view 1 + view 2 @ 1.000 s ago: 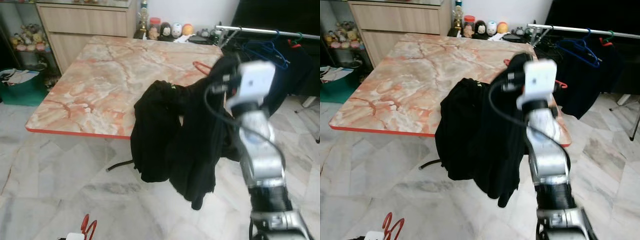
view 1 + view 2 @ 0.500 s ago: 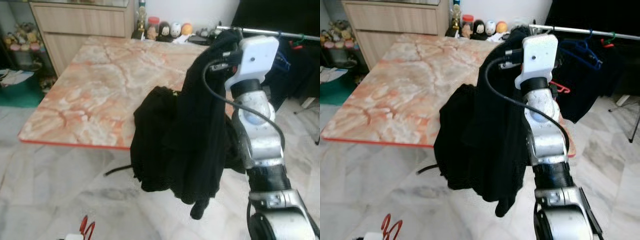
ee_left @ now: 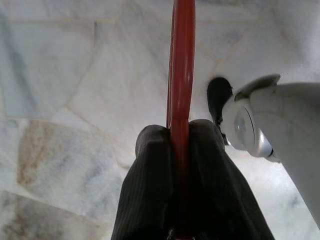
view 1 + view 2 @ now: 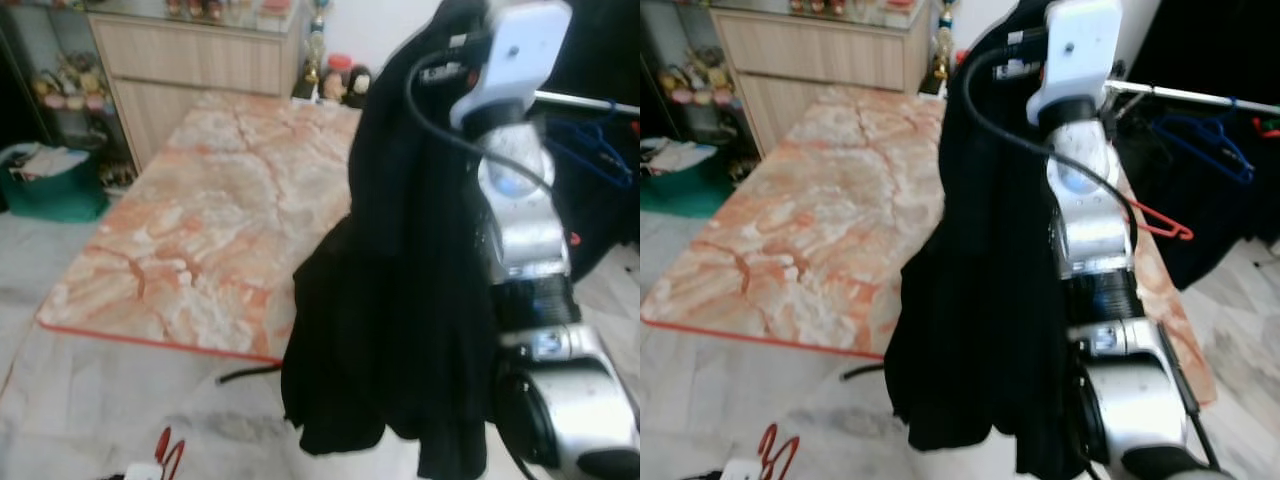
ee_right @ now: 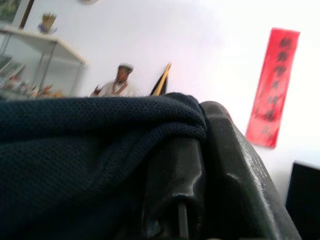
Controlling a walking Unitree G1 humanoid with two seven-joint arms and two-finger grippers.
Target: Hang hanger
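My right arm (image 4: 1095, 250) is raised nearly straight up before me, silver forearm vertical, white wrist camera housing at the top. The right gripper (image 5: 200, 165) has its black fingers pinched tight on dark fabric. My left gripper (image 3: 177, 165) hangs at about table height, its two fingers (image 3: 145, 190) pressed together on a thin red rod, pointing downward.

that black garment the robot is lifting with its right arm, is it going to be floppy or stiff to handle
Probably floppy: the black garment hangs in loose folds from the raised right claw. It looks fairly bulky, so likely swings as the arm moves. The knit fabric bunches over the claw's finger, suggesting it might slip.
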